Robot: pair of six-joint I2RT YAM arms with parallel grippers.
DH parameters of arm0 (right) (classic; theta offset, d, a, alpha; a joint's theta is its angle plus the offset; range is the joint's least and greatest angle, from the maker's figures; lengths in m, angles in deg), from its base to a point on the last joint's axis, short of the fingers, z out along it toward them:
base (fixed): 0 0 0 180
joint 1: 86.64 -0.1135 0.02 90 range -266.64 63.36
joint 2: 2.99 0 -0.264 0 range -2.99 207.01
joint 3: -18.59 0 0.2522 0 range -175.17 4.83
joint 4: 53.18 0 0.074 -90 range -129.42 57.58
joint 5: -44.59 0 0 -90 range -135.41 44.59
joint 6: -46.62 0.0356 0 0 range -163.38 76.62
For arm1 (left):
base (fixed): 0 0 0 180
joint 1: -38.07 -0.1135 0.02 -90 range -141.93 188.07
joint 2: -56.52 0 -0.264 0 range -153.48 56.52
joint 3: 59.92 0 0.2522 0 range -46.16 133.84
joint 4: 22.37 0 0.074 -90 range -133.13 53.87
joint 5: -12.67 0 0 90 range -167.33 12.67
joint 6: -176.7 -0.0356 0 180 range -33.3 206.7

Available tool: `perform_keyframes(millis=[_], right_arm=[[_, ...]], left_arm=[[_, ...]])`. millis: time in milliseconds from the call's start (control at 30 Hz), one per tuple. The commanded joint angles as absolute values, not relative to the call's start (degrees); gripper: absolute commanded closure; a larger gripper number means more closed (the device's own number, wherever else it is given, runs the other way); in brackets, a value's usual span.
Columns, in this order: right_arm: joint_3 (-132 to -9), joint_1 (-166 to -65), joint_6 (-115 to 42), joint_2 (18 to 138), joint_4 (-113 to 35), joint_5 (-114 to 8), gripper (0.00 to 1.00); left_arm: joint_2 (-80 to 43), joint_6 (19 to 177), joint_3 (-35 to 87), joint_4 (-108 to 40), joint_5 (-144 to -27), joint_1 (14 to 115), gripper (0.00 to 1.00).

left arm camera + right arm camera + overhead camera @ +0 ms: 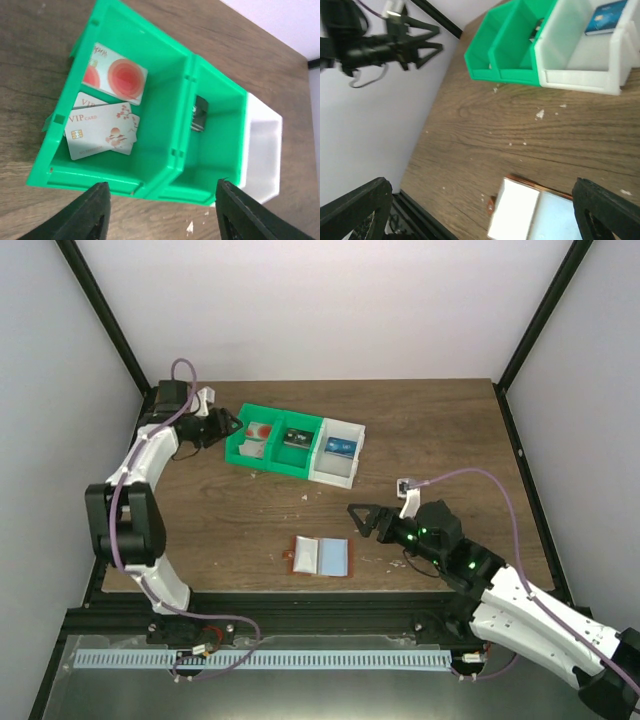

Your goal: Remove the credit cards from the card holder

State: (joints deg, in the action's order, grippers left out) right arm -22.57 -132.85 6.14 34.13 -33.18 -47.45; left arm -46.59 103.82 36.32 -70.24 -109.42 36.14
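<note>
The card holder (320, 556) lies open and flat on the table, its pale inner pockets facing up; its left half also shows in the right wrist view (532, 212). Pale whitish-pink credit cards (102, 131) and a red-circle card (115, 75) lie in the green bin's left compartment (258, 435). A blue credit card (605, 17) lies in the white compartment (340, 448). My left gripper (162, 210) hovers open at the bin's left end (225, 427), holding nothing. My right gripper (360, 518) stands open just right of the card holder, empty.
The three-compartment bin (300, 468) sits mid-table at the back; a dark item (200, 114) lies in its middle compartment. Pale crumbs dot the wood between the bin and the card holder. Black frame posts and white walls border the table on the left and right.
</note>
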Motion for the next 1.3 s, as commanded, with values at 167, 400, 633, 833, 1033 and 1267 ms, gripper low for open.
perform_keyframes(millis=[167,400,633,833,1033,1267], right_arm=[[-31.00,-132.92,0.97,36.94,-22.64,-42.53,0.00],[-34.13,-132.87,2.33,38.18,-17.18,-38.15,0.00],[-38.22,-132.87,3.30,36.76,-13.01,-34.84,0.00],[-41.03,-132.89,0.73,35.74,-11.99,-33.41,0.00],[-46.23,-132.86,-0.21,36.27,-8.94,-33.38,0.00],[-45.88,-132.88,0.96,35.42,-8.92,-33.50,0.00]], left_arm=[[-26.61,106.78,23.13,-62.58,-108.10,36.40,0.16],[-9.60,104.96,14.50,-62.79,-107.48,40.69,0.00],[5.01,106.18,6.40,-60.47,-112.34,42.01,0.00],[13.19,106.61,-0.63,-55.80,-117.44,44.01,0.00],[16.97,110.33,-3.88,-53.55,-124.52,44.14,0.00],[21.45,112.79,-8.35,-52.04,-125.26,44.21,0.00]])
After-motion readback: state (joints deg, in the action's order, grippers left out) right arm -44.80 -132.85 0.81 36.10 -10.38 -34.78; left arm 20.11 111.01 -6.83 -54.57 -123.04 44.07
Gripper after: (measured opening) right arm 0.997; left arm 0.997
